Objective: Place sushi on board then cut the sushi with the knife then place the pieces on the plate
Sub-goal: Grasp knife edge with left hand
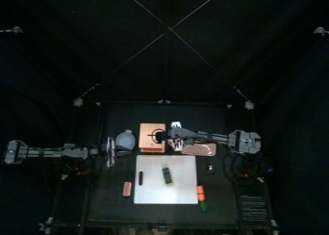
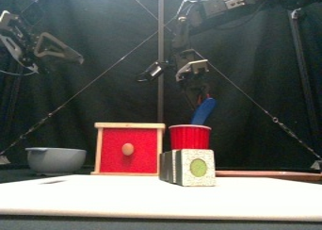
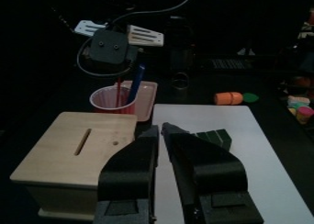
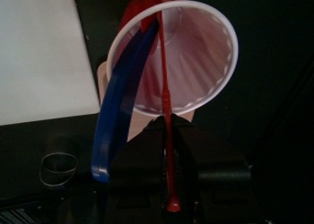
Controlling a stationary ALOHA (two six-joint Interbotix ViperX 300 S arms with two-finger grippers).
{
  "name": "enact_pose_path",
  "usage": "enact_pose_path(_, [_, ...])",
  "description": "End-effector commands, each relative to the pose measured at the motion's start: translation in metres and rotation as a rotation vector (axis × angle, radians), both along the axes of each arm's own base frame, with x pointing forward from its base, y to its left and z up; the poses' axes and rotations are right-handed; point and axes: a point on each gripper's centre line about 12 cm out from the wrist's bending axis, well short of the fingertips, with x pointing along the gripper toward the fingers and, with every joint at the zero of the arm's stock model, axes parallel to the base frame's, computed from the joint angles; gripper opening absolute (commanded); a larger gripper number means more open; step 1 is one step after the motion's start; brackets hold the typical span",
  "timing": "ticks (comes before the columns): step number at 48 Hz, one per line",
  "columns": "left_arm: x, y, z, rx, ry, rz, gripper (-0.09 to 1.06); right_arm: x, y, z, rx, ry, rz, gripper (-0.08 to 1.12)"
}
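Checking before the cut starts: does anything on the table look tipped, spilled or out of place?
Nothing stands out. The sushi roll sits on the white cutting board. The red cup stands upright, holding the blue toy knife and red toy knife, and the right tool hovers above it.

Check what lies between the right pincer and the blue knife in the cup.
The red toy knife: the right pincer is closed on its handle, which runs down beside the blue knife in the red cup.
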Motion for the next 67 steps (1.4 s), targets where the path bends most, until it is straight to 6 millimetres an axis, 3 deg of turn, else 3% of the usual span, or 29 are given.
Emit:
enact_pose_path(1, [0.002, 0.001, 0.005, 0.002, -0.015, 0.003, 0.55, -0.001, -0.006, 0.018, -0.009, -0.045, -0.016, 0.34])
enact_pose_path(6, [0.002, 0.001, 0.005, 0.002, -0.015, 0.003, 0.55, -0.001, -0.007, 0.02, -0.008, -0.045, -0.022, 0.34])
enact_pose_path(23, [0.002, 0.001, 0.005, 0.0, -0.015, 0.003, 0.55, 0.0, -0.018, 0.056, -0.015, -0.136, -0.058, 0.34])
enact_pose_path(49, [0.002, 0.001, 0.006, -0.005, -0.018, 0.005, 0.55, -0.022, -0.016, 0.09, -0.039, -0.202, -0.074, 0.34])
enact_pose_path(67, [0.003, 0.001, 0.009, -0.001, -0.026, 0.005, 0.56, -0.05, -0.005, 0.134, -0.066, -0.303, -0.082, 0.34])
